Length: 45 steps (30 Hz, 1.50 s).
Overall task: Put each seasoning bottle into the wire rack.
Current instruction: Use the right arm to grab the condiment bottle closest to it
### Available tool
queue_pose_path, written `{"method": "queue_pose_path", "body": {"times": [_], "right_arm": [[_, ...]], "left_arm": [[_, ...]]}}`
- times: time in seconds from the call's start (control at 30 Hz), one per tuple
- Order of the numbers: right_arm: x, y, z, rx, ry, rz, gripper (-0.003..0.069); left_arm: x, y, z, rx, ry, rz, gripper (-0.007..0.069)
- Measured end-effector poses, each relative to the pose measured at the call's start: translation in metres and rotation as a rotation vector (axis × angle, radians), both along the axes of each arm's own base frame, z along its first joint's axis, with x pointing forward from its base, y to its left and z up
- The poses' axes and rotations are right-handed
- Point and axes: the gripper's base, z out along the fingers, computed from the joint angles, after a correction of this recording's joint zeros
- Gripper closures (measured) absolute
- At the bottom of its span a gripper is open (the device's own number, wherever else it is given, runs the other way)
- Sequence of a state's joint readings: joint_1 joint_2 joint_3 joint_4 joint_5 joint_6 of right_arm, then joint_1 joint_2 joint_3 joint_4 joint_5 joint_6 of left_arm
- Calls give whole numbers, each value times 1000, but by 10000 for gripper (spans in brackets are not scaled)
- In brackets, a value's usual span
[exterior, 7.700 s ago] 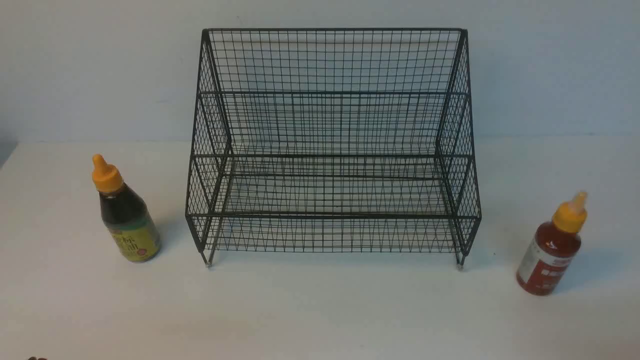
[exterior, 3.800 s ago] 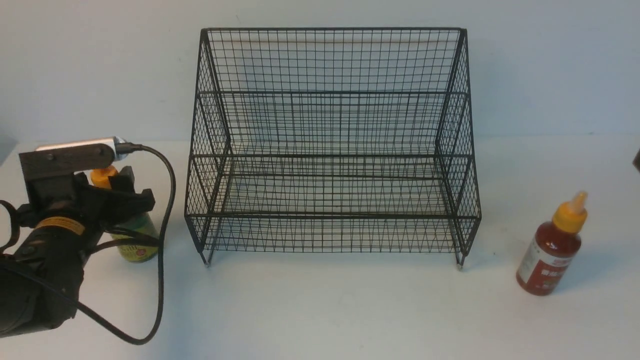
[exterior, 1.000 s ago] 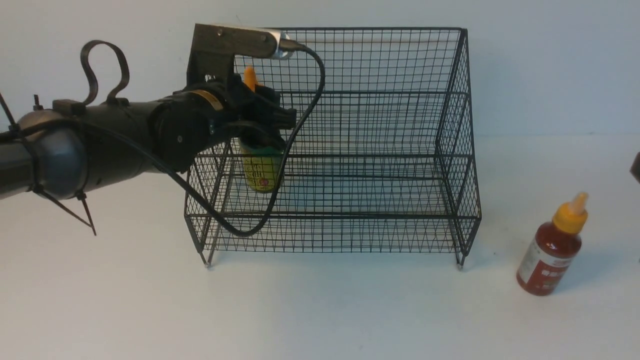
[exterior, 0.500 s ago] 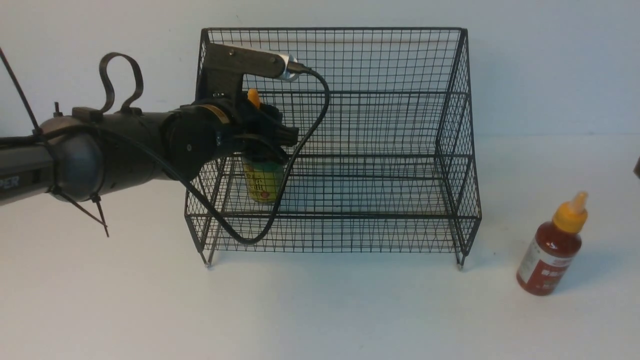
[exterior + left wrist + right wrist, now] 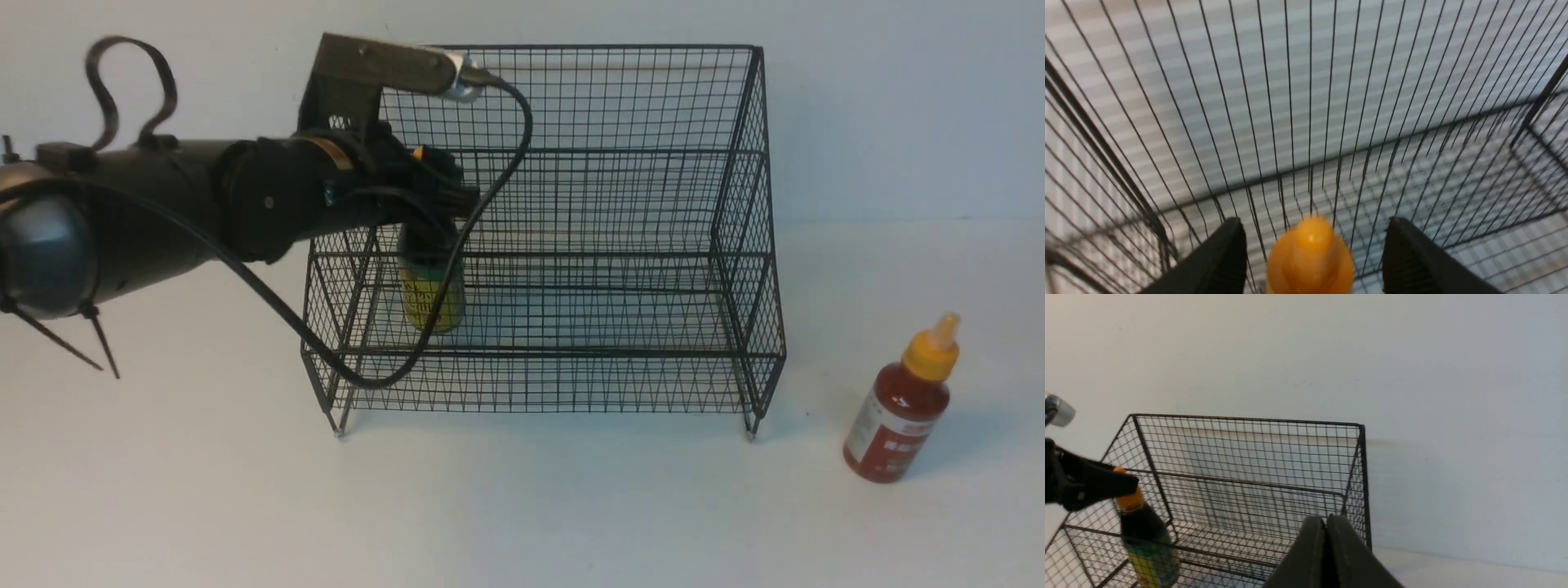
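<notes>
The black wire rack stands at the table's middle back. The dark bottle with the yellow-green label stands upright on the rack's lower tier near its left side. My left gripper is open around the bottle's orange cap. In the left wrist view the cap sits between the spread fingers with a gap on each side. The red bottle stands on the table right of the rack. My right gripper is shut and empty. Its view shows the rack and the dark bottle.
The left arm's black cable loops down across the rack's front left part. A pale wall rises right behind the rack. The right arm does not show in the front view.
The dark bottle went down onto the lower tier. My left gripper has opened and risen a little, so it now stands around the cap instead of gripping the body.
</notes>
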State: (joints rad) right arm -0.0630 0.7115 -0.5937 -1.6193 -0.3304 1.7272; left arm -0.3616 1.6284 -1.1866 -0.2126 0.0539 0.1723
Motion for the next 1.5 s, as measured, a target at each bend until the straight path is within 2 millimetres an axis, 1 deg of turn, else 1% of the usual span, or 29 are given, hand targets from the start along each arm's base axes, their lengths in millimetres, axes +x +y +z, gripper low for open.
{"method": "queue_pose_path", "body": {"times": [0.07,0.17,0.2,0.23,0.27,0.3,0.37,0.4,0.43,0.5,0.53,0.57,0.6,0.7,0.73,0.8,0.83,0.87,0.93,1.03,1.1,1.17,1.2,1.27,1.33,1.37,1.4,1.43,1.5], "right_arm": [[3,4,4,37,52,54,673],[8,11,0,78,136,139,673],[11,13,-3,84,171,169,673],[12,14,-4,84,181,177,673],[16,15,-9,86,212,193,673],[18,14,-10,61,204,193,673],[20,12,-10,-14,162,169,673],[22,7,-9,-117,103,129,673],[22,6,-8,-146,87,114,673],[22,-1,-4,-287,7,38,673],[20,-8,1,-424,-64,-37,673],[19,-13,4,-498,-97,-87,673],[18,-14,5,-534,-113,-97,673],[11,-28,14,-790,-193,-263,673],[8,-34,18,-890,-210,-325,673],[6,-40,20,-973,-207,-397,673],[5,-42,21,-984,-202,-419,673],[4,-50,22,-1033,-174,-503,673],[2,-60,17,-990,-99,-606,673],[-3,-72,4,-799,44,-721,673],[-9,-77,-17,-440,263,-805,673],[-11,-74,-31,-239,406,-809,673],[-12,-70,-37,-156,471,-788,673],[-11,-53,-52,4,626,-657,673],[-9,-39,-55,43,679,-526,673],[-9,-30,-56,34,688,-429,673],[-9,-29,-56,35,688,-411,673],[-7,-16,-53,54,660,-281,673],[-4,-7,-47,18,575,-175,673]], "left_arm": [[-12,4,21,-11,-34,-6,275],[-35,11,50,-15,-51,-28,357],[-48,15,61,-9,-39,-42,419],[-52,16,64,-4,-34,-48,439],[-77,23,79,32,11,-80,548],[-87,27,84,56,30,-91,588],[-105,34,92,98,51,-105,617],[-118,39,99,119,52,-108,624],[-120,40,99,125,58,-108,627],[-141,49,105,130,52,-97,629],[-159,57,109,116,29,-82,629],[-171,62,109,107,13,-74,629],[-174,63,108,103,12,-72,629],[-211,78,98,71,-22,-55,629],[-225,83,88,62,-23,-51,629],[-246,91,80,43,-50,-46,629],[-247,92,77,43,-45,-45,629],[-265,98,66,30,-71,-43,629],[-278,103,61,17,-98,-40,629],[-292,109,56,-5,-137,-36,629],[-302,112,57,-30,-195,-33,629],[-305,114,60,-43,-232,-31,629],[-305,114,61,-47,-239,-30,629],[-305,114,61,-50,-243,-29,629],[-305,114,61,-54,-241,-28,629],[-305,114,61,-58,-239,-27,629],[-305,114,61,-58,-239,-27,629],[-305,114,61,-62,-238,-26,629],[-305,114,61,-67,-237,-24,629]]}}
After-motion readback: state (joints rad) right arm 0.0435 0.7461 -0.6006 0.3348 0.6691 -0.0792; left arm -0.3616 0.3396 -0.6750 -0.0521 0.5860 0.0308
